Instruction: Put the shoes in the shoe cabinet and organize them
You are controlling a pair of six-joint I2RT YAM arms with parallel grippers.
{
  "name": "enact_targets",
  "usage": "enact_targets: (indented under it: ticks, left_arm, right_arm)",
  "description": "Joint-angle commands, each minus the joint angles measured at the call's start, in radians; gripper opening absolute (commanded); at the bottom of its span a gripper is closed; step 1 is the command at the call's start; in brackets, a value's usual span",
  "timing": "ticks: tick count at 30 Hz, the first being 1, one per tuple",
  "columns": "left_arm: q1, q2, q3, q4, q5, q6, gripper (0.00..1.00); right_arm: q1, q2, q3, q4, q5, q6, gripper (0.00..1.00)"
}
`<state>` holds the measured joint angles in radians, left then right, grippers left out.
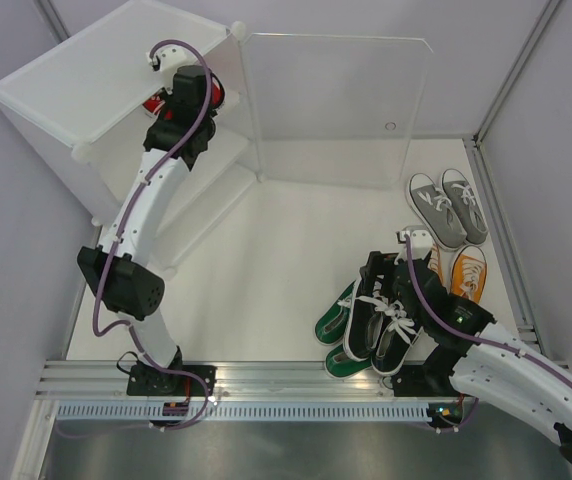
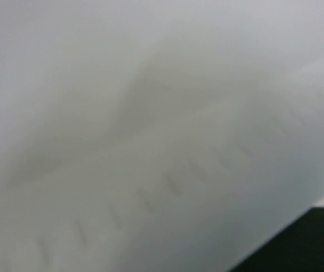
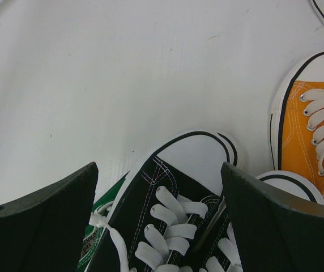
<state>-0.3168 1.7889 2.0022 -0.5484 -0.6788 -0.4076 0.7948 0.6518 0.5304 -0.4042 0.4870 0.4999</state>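
The white shoe cabinet [image 1: 86,85] stands at the far left with its clear door [image 1: 336,110] swung open. My left arm reaches into its top tier, where red shoes [image 1: 155,103] show beside the wrist. The left fingers are hidden; the left wrist view is only a blurred white panel [image 2: 150,124]. At the near right, my right gripper [image 1: 390,282] [image 3: 159,221] hangs open over the black pair [image 1: 381,325], one finger on each side of a black shoe [image 3: 173,187]. Green shoes [image 1: 334,320] [image 3: 102,218] lie just left of the black pair.
An orange shoe [image 1: 468,272] [image 3: 309,130] lies to the right of my right gripper. A grey pair [image 1: 448,205] sits beyond it near the right wall. The cabinet's lower shelves [image 1: 206,190] jut toward the white floor.
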Motion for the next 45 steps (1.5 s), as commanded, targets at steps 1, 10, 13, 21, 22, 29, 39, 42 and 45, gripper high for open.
enact_targets:
  ticks: [1, 10, 13, 21, 22, 29, 39, 42, 45]
  left_arm:
    - [0.01, -0.002, 0.015, 0.034, -0.076, 0.092, 0.25]
    - [-0.079, -0.049, 0.001, 0.042, -0.199, 0.112, 0.84]
    - [-0.085, -0.086, -0.065, 0.041, -0.205, 0.04, 0.92]
    - [-0.079, -0.092, -0.189, 0.022, -0.211, -0.04, 1.0]
    - [-0.077, -0.086, -0.187, 0.022, -0.209, -0.042, 0.99]
    - [-0.054, -0.057, -0.157, 0.021, -0.196, -0.037, 0.56]
    - [-0.019, -0.083, -0.141, 0.022, -0.272, -0.031, 0.1]
    - [-0.01, -0.085, -0.143, 0.022, -0.282, -0.04, 0.08]
    - [-0.001, -0.068, -0.131, 0.027, -0.242, -0.033, 0.09]
  right_arm:
    - [0.003, 0.008, -0.004, 0.027, 0.005, -0.009, 0.92]
    - [0.003, 0.003, -0.003, 0.025, 0.002, -0.011, 0.92]
    - [0.003, -0.009, -0.007, 0.022, 0.001, -0.008, 0.92]
    - [0.003, -0.015, -0.012, 0.022, -0.005, -0.008, 0.92]
    - [0.003, -0.015, -0.012, 0.024, -0.005, -0.008, 0.92]
    - [0.003, -0.018, -0.017, 0.028, -0.007, -0.008, 0.92]
    - [0.003, -0.012, -0.023, 0.039, -0.008, -0.011, 0.92]
    - [0.003, -0.014, -0.023, 0.041, -0.008, -0.011, 0.92]
    - [0.003, -0.015, -0.024, 0.039, -0.008, -0.011, 0.92]
